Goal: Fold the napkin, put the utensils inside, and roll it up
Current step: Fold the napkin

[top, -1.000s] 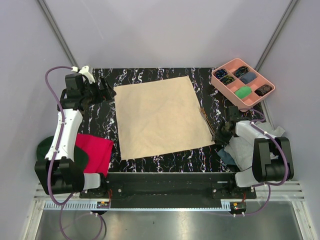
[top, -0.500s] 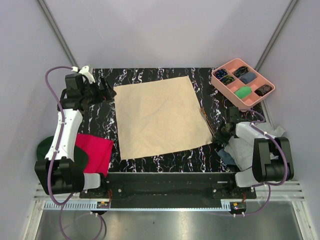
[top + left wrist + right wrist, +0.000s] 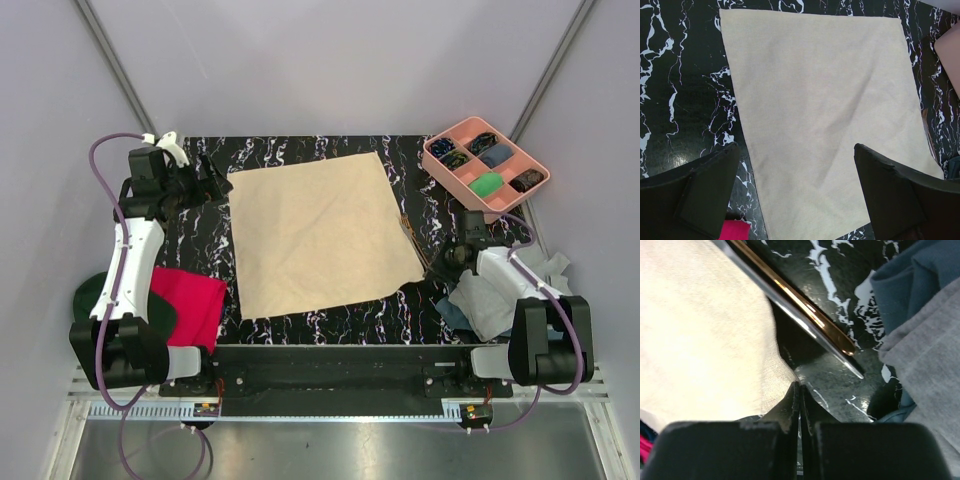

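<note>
- The napkin (image 3: 315,235), a plain beige square with faint creases, lies unfolded on the black marbled worktop (image 3: 290,150).
- The utensils (image 3: 805,307), thin bronze sticks, lie beside its right edge.
- The right hand (image 3: 800,392) is pressed together at its near right corner; whether it nips cloth is unclear.
- The left hand (image 3: 213,180) hovers spread wide.

No word, brand, number or sign could be read in any of the three views. The white strip (image 3: 150,410) on the near rail carried a row of fine marks, and two small orange tags (image 3: 207,407) sat beside it, one at each end, but all were too small to tell any letter or figure on them.
</note>
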Robot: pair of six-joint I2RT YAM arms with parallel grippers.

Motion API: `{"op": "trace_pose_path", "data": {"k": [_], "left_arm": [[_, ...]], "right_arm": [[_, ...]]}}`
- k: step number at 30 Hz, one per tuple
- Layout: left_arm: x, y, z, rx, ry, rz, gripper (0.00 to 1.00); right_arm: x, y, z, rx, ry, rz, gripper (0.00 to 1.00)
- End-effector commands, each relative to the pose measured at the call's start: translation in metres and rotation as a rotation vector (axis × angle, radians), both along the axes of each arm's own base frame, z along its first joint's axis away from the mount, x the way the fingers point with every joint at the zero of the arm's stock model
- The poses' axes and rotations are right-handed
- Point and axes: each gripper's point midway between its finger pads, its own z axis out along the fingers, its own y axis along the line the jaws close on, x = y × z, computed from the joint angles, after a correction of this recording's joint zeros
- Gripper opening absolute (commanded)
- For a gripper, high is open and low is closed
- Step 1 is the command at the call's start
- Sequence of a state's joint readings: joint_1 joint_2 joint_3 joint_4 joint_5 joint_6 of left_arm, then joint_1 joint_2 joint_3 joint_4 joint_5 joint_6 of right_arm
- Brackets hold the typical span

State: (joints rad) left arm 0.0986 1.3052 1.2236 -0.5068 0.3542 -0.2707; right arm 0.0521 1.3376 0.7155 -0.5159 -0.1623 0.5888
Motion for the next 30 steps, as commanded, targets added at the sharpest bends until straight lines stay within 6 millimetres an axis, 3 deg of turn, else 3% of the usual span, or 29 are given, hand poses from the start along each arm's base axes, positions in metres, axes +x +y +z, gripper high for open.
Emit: {"op": "trace_pose_path", "data": {"k": [1, 8, 9, 11, 12, 13, 18, 21, 23, 24, 26, 27, 28, 30], "left_arm": [[0.006, -0.005, 0.016, -0.025, -0.056, -0.022, 0.99], [0.006, -0.006, 0.014, -0.041, -0.059, -0.027, 0.99], [0.007, -0.007, 0.014, -0.044, -0.057, -0.027, 0.99], [0.007, -0.009, 0.011, -0.055, -0.056, -0.033, 0.99], [0.007, -0.010, 0.011, -0.059, -0.056, -0.036, 0.99], [0.007, -0.011, 0.012, -0.064, -0.062, -0.041, 0.99], [0.008, -0.022, 0.006, -0.097, -0.054, -0.071, 0.99], [0.006, -0.045, 0.000, -0.096, -0.047, -0.130, 0.99], [0.004, -0.071, -0.008, -0.101, -0.031, -0.197, 0.99], [0.002, -0.082, -0.010, -0.111, -0.026, -0.229, 0.99], [-0.003, -0.115, -0.019, -0.136, 0.002, -0.316, 0.98], [-0.005, -0.128, -0.022, -0.144, 0.011, -0.345, 0.98], [-0.009, -0.151, -0.029, -0.148, 0.023, -0.400, 0.98], [-0.013, -0.173, -0.037, -0.167, 0.038, -0.437, 0.95]], "right_arm": [[0.023, 0.012, 0.029, 0.032, -0.085, 0.030, 0.00], [0.061, 0.055, 0.030, 0.055, -0.127, 0.119, 0.00], [0.063, 0.069, 0.022, 0.057, -0.107, 0.152, 0.00], [0.081, 0.088, 0.029, 0.078, -0.146, 0.183, 0.00], [0.082, 0.102, 0.019, 0.082, -0.121, 0.216, 0.00], [0.097, 0.112, 0.029, 0.098, -0.160, 0.227, 0.00], [0.121, 0.168, 0.036, 0.152, -0.191, 0.326, 0.00], [0.125, 0.190, 0.039, 0.180, -0.199, 0.371, 0.00], [0.127, 0.195, 0.041, 0.202, -0.200, 0.384, 0.00], [0.129, 0.196, 0.044, 0.201, -0.209, 0.388, 0.19], [0.131, 0.193, 0.052, 0.186, -0.237, 0.396, 0.39], [0.131, 0.190, 0.063, 0.183, -0.266, 0.394, 0.45], [0.132, 0.185, 0.069, 0.175, -0.282, 0.385, 0.47], [0.134, 0.161, 0.085, 0.175, -0.318, 0.340, 0.48]]}}
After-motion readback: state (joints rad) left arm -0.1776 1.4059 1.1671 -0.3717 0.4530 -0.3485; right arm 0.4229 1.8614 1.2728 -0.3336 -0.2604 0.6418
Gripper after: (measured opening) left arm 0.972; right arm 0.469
